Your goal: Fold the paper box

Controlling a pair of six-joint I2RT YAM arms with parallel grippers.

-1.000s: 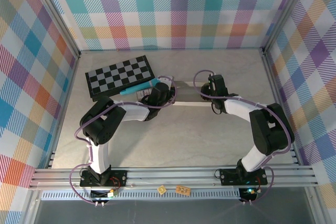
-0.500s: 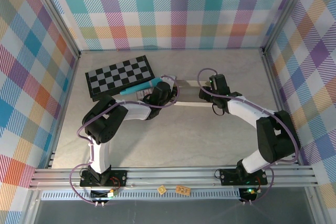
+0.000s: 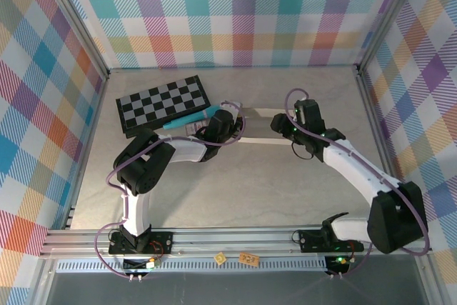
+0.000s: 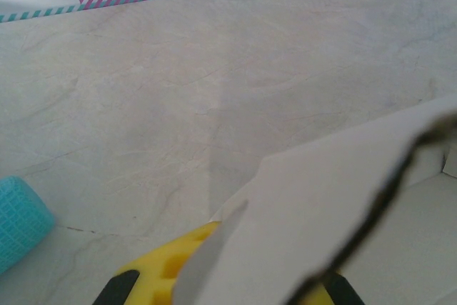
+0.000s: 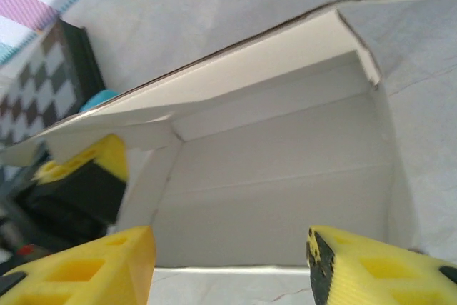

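I sit at a pale beige, stone-veined worktop (image 3: pixel 235 183). Black-and-grey checkerboard (image 3: pixel 163 105) lies flat on it at far left, turned a bit so its right end points away from me. A teal stick-shaped thing (image 3: pixel 187 119) lies along the board's near edge; on it or just beside it, I can't tell. Up close its end is round with a fine grid texture. Plaid walls (image 3: pixel 235 12) in pastel checks close off the left, far and right sides. Aluminium rails (image 3: pixel 235 242) run across the near edge. Two small orange tags (image 3: pixel 220 257) sit just below the rails, side by side, print too small to read.
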